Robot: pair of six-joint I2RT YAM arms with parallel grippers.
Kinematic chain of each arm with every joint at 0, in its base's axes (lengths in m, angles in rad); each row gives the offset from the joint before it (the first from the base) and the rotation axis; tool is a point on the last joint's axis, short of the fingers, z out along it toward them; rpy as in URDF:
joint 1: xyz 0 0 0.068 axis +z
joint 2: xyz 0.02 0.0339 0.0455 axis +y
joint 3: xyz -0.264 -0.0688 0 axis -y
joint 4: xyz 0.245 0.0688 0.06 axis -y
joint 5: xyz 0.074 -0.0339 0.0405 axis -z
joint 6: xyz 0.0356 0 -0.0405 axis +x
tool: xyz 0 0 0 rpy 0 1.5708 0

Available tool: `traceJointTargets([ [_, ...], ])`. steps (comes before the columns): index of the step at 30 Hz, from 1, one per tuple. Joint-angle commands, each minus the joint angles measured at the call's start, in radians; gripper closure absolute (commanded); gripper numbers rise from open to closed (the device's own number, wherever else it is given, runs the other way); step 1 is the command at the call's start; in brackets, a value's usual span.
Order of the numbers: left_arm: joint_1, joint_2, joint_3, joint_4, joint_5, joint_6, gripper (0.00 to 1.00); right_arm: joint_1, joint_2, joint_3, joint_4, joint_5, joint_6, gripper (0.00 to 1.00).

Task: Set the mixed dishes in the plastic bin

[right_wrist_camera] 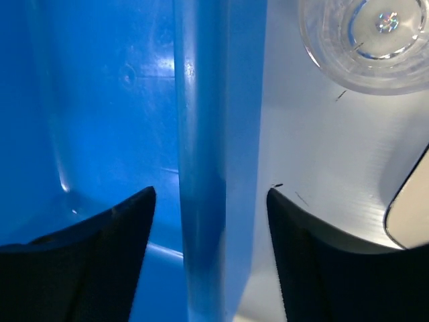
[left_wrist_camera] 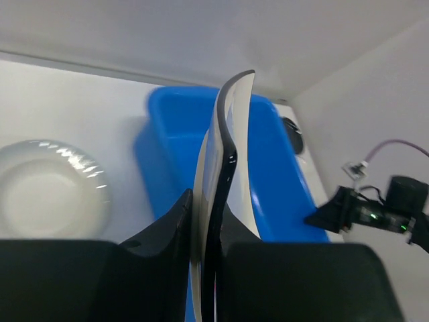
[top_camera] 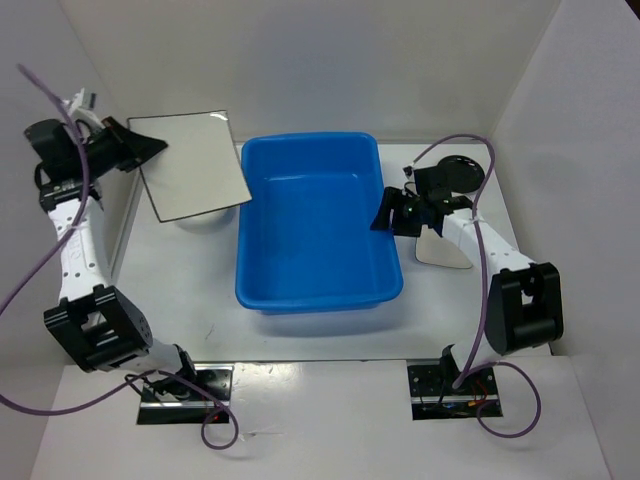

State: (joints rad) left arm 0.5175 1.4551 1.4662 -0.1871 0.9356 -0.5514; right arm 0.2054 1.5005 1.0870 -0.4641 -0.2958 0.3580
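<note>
Beside the bin (right_wrist_camera: 221,168), wrist-only cup (right_wrist_camera: 372,40); right end effector (right_wrist_camera: 211,194) spread, left end effector (left_wrist_camera: 204,201) clamps plate (top_camera: 190,165)

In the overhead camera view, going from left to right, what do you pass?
Left gripper → square white plate it holds → blue plastic bin → right gripper at the bin's right rim → round black dish.

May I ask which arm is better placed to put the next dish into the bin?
Left: left gripper holds a square plate near the bin; right gripper straddles its rim, open and empty.
</note>
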Motion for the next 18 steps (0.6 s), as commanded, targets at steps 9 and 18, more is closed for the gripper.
traceJointTargets([
  [9,-0.457,0.131,0.009,0.198,-0.038,-0.191,1.00,0.011,-0.143,0.053,-0.038,0.181,0.032,0.07],
  [18,-0.623,0.336,0.020,0.216,-0.196,-0.323,1.00,0.011,-0.249,0.083,-0.070,0.259,0.052,0.05],
])
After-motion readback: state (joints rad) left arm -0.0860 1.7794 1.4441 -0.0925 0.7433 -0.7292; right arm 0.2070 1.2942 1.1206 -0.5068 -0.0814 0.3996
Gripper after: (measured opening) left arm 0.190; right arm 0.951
